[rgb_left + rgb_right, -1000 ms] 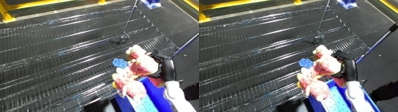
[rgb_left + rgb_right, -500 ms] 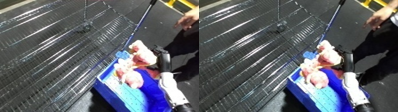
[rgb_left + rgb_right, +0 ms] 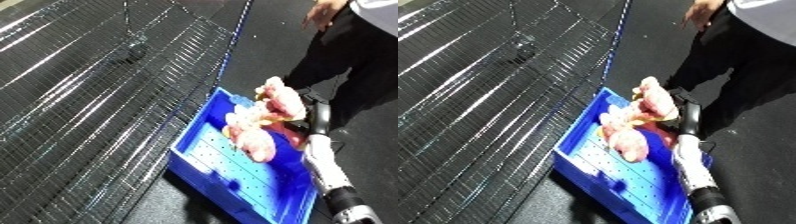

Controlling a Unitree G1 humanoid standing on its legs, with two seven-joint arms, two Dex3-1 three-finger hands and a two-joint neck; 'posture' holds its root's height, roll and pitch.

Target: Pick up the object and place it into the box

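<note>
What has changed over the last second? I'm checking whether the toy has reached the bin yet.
The right hand has carried the pink and cream plush toy off the black wire mesh table to above the blue plastic bin, which has come fully into view as the camera turned. The hand's hold on the toy is unchanged; not released yet.

No legible text, label, brand, number or sign found. Checked: blue bin (image 3: 200, 165), pink plush toy (image 3: 266, 122), wire-mesh worktop (image 3: 89, 100), dark floor. None carries readable marking in either eye view.
</note>
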